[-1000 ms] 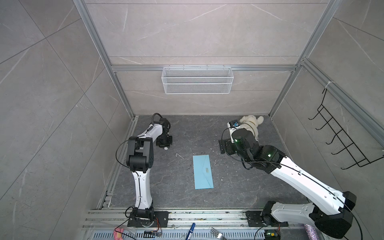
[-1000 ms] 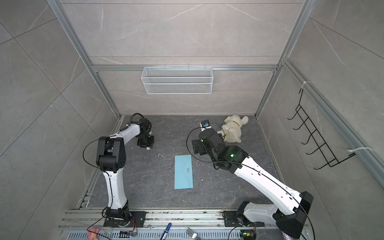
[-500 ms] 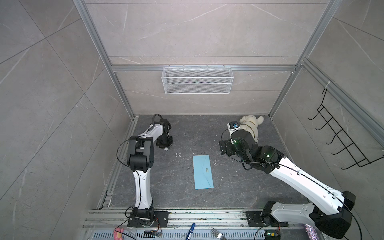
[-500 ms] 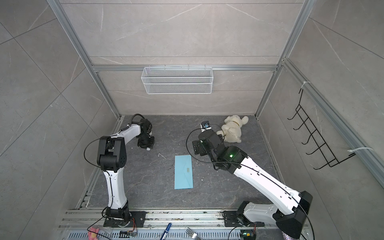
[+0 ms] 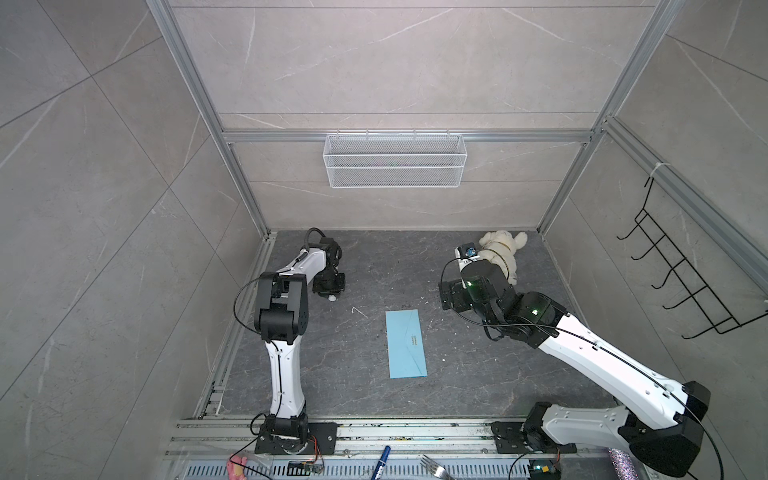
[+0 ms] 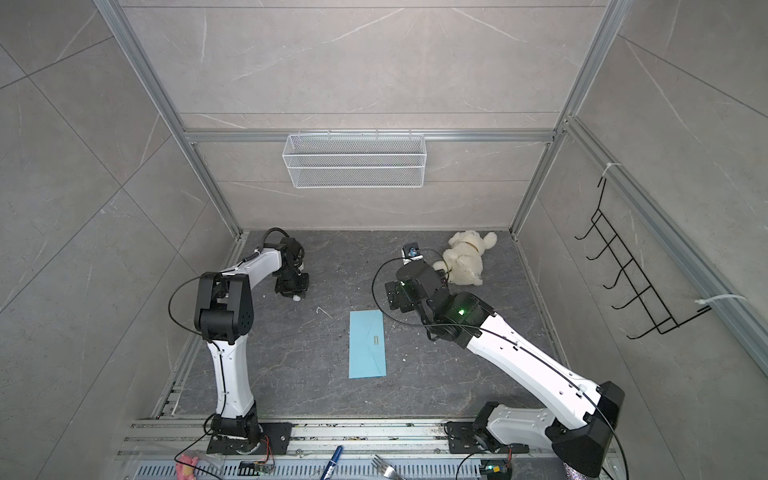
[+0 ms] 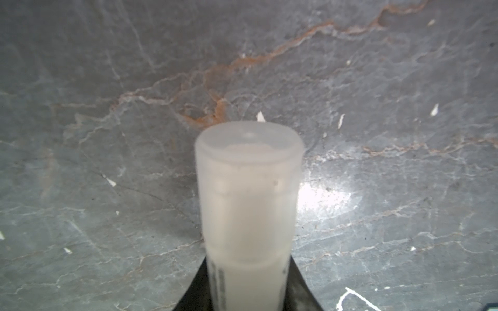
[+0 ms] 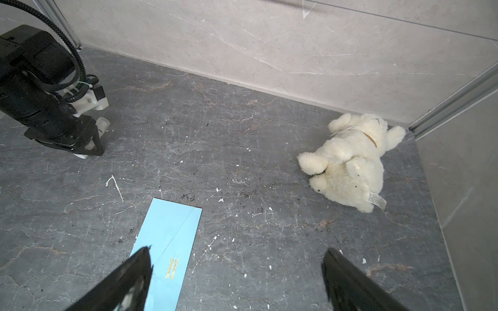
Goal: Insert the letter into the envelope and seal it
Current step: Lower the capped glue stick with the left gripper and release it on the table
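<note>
Blue envelope (image 5: pixel 405 349) lies flat; left gripper (image 5: pixel 331 292) clamps a frosted white tube (image 7: pixel 248 194) well apart from it, right gripper (image 8: pixel 237 259) near its far end, jaws wide, empty.

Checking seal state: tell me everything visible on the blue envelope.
The envelope is a long, light blue paper rectangle lying flat on the dark stone-look floor, mid-workspace, long axis running away from the arm bases. Diagonal flap seams and small gold print show on its upper face; the flap lies flat. Nothing sticks out of it, and nothing touches it.
</note>
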You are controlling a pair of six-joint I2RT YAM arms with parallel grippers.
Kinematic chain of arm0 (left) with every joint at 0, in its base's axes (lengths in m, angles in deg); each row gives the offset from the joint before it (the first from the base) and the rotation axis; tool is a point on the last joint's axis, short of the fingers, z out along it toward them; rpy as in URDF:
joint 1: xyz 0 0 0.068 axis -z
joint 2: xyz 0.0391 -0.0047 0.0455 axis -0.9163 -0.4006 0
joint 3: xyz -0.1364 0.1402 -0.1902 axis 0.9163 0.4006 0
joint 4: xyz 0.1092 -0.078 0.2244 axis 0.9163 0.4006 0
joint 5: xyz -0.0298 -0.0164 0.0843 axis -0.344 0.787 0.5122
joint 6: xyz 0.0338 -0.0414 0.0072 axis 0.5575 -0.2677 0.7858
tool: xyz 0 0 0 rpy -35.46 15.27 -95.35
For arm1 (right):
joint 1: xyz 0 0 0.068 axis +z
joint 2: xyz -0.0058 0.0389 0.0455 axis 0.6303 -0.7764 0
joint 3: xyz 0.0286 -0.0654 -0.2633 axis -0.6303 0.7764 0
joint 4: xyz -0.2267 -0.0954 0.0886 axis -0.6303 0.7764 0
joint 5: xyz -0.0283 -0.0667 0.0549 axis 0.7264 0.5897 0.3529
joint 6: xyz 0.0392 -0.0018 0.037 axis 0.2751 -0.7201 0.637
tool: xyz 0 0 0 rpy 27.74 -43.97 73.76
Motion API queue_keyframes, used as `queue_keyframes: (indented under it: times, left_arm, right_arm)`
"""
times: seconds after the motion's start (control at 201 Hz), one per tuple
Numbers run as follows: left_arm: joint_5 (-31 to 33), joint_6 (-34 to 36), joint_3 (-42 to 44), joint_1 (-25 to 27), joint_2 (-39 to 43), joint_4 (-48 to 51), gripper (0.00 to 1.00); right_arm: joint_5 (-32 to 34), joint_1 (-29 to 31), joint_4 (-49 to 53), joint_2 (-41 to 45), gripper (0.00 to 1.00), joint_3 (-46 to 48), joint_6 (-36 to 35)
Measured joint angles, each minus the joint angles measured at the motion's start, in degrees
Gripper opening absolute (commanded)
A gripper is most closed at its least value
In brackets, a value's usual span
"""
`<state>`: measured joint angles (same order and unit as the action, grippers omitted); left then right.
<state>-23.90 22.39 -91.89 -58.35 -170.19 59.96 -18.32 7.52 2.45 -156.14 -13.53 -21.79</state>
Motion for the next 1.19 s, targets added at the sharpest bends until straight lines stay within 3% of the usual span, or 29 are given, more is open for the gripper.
queue_keyframes:
  times: [0.837,1.076,1.11,1.19]
  left_arm:
    - [-1.49,-1.2,0.07,-0.04,0.0,-0.59,0.51]
    - [-1.51,-1.29,0.68,-0.04,0.52,-1.64,0.67]
    - [-1.53,-1.31,1.07,-0.04,0.85,-1.9,0.75]
    - [-1.44,-1.53,2.4,-0.09,1.9,-2.47,0.83]
  right_arm:
    - [0.42,-0.11,0.22,0.0,0.99,0.39,0.0]
    - [0.39,-0.11,0.28,0.0,0.99,0.74,0.0]
    - [0.39,-0.11,0.28,0.0,0.99,0.76,0.0]
    - [0.37,-0.11,0.2,0.0,0.99,0.87,0.0]
